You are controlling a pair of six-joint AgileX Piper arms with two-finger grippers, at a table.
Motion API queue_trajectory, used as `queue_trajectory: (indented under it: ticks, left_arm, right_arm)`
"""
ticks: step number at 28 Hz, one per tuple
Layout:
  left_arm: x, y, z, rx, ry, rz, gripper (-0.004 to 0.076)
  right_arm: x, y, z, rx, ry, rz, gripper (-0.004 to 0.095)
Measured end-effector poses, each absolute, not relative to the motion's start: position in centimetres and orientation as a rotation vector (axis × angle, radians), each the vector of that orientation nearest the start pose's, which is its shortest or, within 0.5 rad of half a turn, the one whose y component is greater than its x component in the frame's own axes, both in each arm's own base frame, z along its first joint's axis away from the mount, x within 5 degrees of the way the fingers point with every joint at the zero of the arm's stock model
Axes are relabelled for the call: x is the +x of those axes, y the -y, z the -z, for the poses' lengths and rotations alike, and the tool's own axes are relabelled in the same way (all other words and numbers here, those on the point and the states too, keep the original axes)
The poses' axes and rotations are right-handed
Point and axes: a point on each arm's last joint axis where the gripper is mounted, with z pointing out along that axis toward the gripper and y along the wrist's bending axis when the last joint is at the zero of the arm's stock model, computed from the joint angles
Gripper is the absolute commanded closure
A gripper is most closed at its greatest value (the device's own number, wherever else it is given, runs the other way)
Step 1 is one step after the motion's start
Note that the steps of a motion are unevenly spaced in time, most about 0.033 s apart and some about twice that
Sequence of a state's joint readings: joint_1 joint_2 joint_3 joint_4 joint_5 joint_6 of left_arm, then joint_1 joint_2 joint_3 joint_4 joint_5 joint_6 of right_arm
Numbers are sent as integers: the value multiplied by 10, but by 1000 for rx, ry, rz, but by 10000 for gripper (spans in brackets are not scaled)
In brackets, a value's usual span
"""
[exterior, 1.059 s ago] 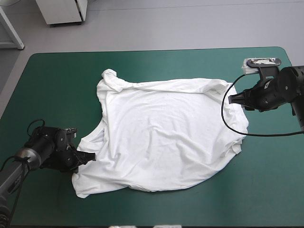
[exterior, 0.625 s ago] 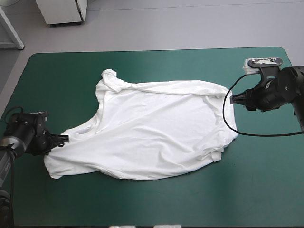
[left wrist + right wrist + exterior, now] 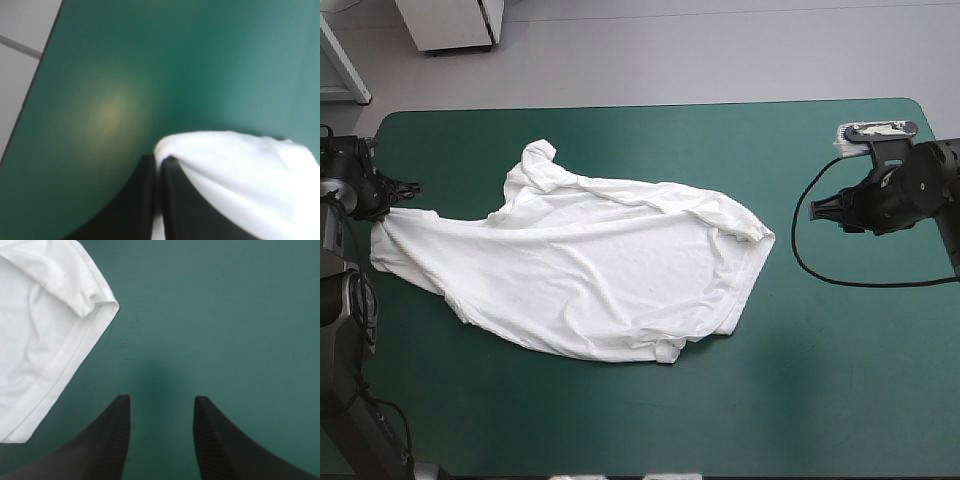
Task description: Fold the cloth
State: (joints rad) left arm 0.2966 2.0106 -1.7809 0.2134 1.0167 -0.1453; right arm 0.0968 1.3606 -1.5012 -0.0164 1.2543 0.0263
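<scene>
The white T-shirt (image 3: 590,270) lies partly spread and wrinkled across the left and middle of the teal-green cover, with a bunched sleeve (image 3: 542,165) toward the far side. My left gripper (image 3: 398,192) is at the table's left edge, shut on a corner of the shirt. In the left wrist view the black fingers (image 3: 160,160) meet with white T-shirt (image 3: 240,160) pinched between them. My right gripper (image 3: 815,210) hovers to the right of the shirt, apart from it. Its fingers (image 3: 161,402) stand open over bare cover, and the T-shirt's hem and sleeve (image 3: 45,325) lie ahead to one side.
The table's left edge (image 3: 35,85) runs close beside the left gripper, with pale floor beyond it. Bare teal-green cover (image 3: 840,380) fills the right side and the front strip of the table.
The left gripper has pulled the shirt's corner left and toward the far-left edge. The whole shirt slid left, away from the right gripper, which stayed in place.
</scene>
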Motion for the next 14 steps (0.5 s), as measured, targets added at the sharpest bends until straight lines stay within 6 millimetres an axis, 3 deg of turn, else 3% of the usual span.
queue_trajectory:
  ticks: [6,9,11,14]
  left_arm:
    - [440,-174,-255,-605,-2654,-288,732]
    - [441,-177,-250,-595,-2669,-268,711]
    - [443,-174,-249,-579,-2674,-251,638]
    - [444,-169,-249,-527,-2692,-214,447]
  right_arm:
    - [264,-23,-407,-109,-2595,-6,518]
    - [264,-22,-407,-114,-2593,20,518]
    - [264,-22,-407,-114,-2593,24,517]
    - [264,-22,-407,-114,-2593,23,518]
